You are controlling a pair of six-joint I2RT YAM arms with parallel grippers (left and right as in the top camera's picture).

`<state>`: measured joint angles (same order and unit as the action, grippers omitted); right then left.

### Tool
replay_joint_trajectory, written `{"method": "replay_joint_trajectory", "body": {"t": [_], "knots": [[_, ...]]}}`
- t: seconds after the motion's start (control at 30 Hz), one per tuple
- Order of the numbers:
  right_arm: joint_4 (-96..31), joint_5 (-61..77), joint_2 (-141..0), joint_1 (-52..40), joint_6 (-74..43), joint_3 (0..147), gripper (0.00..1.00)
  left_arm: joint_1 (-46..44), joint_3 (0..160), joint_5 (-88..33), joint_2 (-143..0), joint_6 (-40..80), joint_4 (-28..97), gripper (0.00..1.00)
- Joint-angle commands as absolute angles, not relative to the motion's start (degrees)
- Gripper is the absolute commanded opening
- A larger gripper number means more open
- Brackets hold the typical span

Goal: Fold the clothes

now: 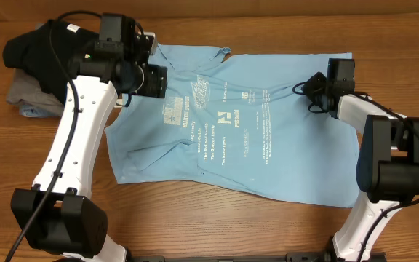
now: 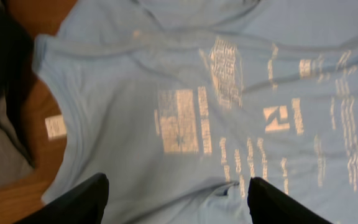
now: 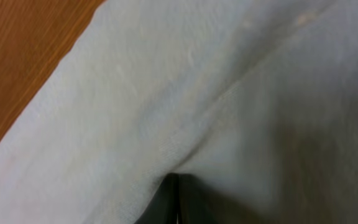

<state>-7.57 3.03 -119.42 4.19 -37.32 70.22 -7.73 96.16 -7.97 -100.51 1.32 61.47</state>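
The light sky-blue T-shirt (image 1: 224, 124) with white print lies spread on the wooden table, collar to the left. My left gripper (image 1: 151, 80) hovers over its collar end, open and empty; in the left wrist view its two dark fingers (image 2: 178, 202) stand wide apart above the blue cloth (image 2: 185, 118). My right gripper (image 1: 310, 89) is at the shirt's upper right part and is shut on a pinch of the fabric, which bunches toward it. In the right wrist view the pale cloth (image 3: 185, 93) fills the frame and the closed fingers (image 3: 176, 199) meet on top of it.
A black shirt (image 1: 38, 51) lies on grey folded garments (image 1: 20, 98) at the table's far left, beside my left arm. Bare wooden table (image 1: 195, 218) runs along the front. A strip of wood (image 3: 23, 56) shows in the right wrist view.
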Motion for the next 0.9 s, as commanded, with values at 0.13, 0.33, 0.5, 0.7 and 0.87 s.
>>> {"method": "replay_joint_trajectory", "body": {"t": [0.13, 0.33, 0.5, 0.7, 0.87], "knots": [[-25.0, 3.3, -119.3, 6.2, -27.9, 82.5, 0.29, -5.6, 96.6, -5.3, -100.2, 1.9, 72.2, 0.54], [-39.6, 4.5, -107.4, 6.2, -24.1, 88.5, 0.55, -2.8, 96.6, -5.4, -99.0, 2.0, 72.9, 0.58], [-49.6, 4.6, -93.3, 6.2, -23.5, 88.6, 0.59, 1.2, 96.6, -5.3, -94.8, 2.1, 75.8, 0.60], [-63.6, 5.2, -77.0, 6.1, -24.8, 88.6, 0.68, 4.9, 94.2, -5.5, -91.4, 1.7, 82.0, 0.72], [-77.2, 5.0, -71.2, 6.1, -32.4, 88.3, 0.69, 5.3, 83.7, -6.7, -91.4, 3.9, 79.6, 0.73]]}}
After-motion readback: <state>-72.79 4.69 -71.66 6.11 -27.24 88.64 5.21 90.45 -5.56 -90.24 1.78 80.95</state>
